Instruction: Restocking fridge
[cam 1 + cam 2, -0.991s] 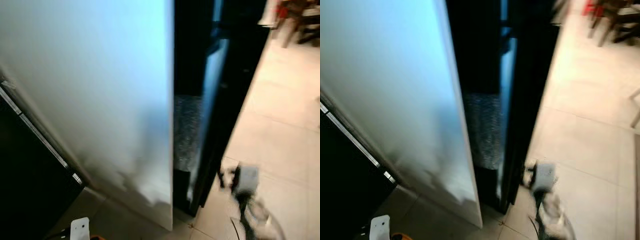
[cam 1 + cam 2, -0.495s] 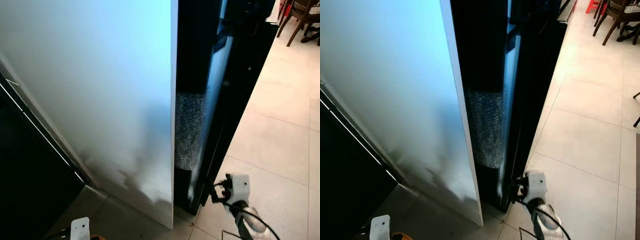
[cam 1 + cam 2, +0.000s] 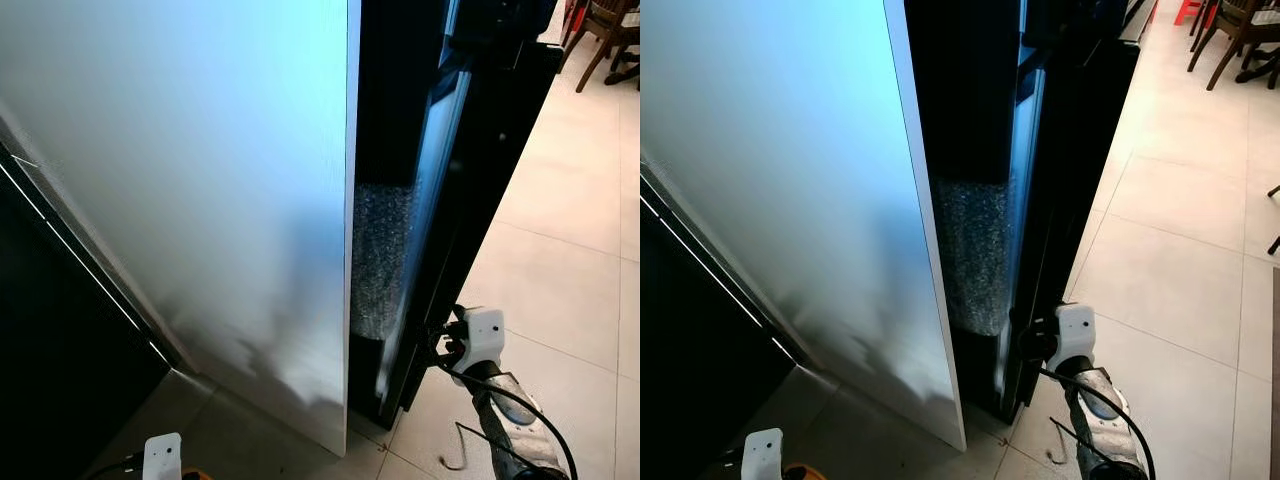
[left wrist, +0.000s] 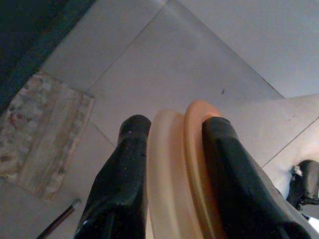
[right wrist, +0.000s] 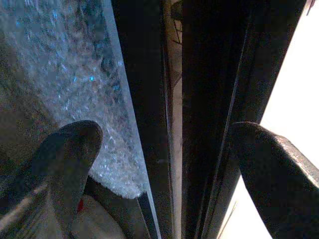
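The fridge stands before me with a tall white side panel (image 3: 200, 200) and a black door (image 3: 480, 190) that is ajar by a narrow gap. A bubbly, frosted surface (image 3: 378, 260) shows inside that gap. My right gripper (image 3: 440, 345) is at the lower edge of the door. In the right wrist view it (image 5: 164, 134) is open, one finger (image 5: 70, 149) on the gap side and the other finger (image 5: 269, 164) on the outer side of the door's edge. My left gripper (image 4: 174, 124) hangs low over the floor, shut on a pale orange round item (image 4: 172, 164).
Light tiled floor (image 3: 560, 280) spreads to the right. Wooden chairs (image 3: 610, 30) and a red stool (image 3: 1188, 10) stand at the far right. A dark cabinet front (image 3: 50, 350) is on the left. A patterned mat (image 4: 40, 134) lies on the floor below my left arm.
My right arm has risen and moved in toward the lower edge of the black door. The earlier blur has cleared. The left arm has stayed low.
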You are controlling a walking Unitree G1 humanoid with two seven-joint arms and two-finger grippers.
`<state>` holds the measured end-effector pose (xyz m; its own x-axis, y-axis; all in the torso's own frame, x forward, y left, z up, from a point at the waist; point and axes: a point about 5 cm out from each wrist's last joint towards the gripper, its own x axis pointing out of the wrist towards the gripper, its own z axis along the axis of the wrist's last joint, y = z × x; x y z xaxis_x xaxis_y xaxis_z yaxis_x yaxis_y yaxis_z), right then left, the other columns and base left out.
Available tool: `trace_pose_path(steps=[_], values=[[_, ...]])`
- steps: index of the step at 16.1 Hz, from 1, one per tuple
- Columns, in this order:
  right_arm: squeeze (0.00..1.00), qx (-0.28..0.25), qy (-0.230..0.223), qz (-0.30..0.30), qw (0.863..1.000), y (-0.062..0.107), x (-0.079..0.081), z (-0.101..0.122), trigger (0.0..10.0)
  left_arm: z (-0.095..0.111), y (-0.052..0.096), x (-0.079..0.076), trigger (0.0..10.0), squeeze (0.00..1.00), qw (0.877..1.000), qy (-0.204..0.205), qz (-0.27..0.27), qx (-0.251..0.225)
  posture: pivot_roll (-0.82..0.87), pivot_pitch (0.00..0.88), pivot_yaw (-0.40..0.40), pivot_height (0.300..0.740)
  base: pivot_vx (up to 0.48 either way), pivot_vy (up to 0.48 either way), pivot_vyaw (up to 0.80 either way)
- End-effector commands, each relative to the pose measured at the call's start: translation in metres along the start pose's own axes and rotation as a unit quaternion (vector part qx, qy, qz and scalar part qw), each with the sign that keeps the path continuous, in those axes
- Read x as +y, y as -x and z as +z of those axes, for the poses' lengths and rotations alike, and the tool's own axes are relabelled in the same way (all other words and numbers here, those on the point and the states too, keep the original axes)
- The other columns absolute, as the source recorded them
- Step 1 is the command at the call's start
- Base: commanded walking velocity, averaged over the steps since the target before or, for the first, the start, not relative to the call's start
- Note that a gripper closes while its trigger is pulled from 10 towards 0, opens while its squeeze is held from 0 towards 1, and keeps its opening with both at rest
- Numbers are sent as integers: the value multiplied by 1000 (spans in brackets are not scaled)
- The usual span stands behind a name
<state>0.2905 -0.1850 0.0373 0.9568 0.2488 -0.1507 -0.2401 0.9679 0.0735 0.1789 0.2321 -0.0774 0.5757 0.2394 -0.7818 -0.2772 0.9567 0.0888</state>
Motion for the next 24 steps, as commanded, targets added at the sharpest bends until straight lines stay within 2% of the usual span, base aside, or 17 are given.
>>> trace_pose_path(steps=[1,3,4,6,12,13,18,24], values=[[1000,-12,6,-6,1000,-3,-2,8,10000,-3,0,0,10000,0,1000,-3,3,4,-170,31,64,740,0,0,0],[965,-19,11,-14,1000,-5,-5,13,10000,-3,1,0,10000,0,1000,-3,2,4,-170,31,64,740,0,0,0],[0,-26,21,-28,999,-6,-9,18,10000,-3,1,-1,10000,0,1000,-5,1,5,-170,28,63,740,0,0,0],[0,-33,17,-37,999,-8,-12,22,10000,-4,1,-2,10000,0,1000,-5,-1,6,-168,28,63,740,0,0,0],[0,-29,18,40,999,-17,1,30,10000,-6,1,-3,10000,0,1000,-5,-3,9,-163,23,61,740,0,0,0],[0,-28,31,52,998,-17,3,31,10000,-7,1,-3,10000,0,1000,-6,-3,10,-162,22,59,740,0,0,0],[0,-47,48,13,998,-23,-5,44,10000,-8,2,-4,10000,0,1000,-5,-4,12,-165,24,56,740,0,0,0],[0,-59,44,-24,997,-24,-11,49,10000,-12,2,-3,10000,0,1000,-4,-2,17,-162,31,55,740,0,0,0]])
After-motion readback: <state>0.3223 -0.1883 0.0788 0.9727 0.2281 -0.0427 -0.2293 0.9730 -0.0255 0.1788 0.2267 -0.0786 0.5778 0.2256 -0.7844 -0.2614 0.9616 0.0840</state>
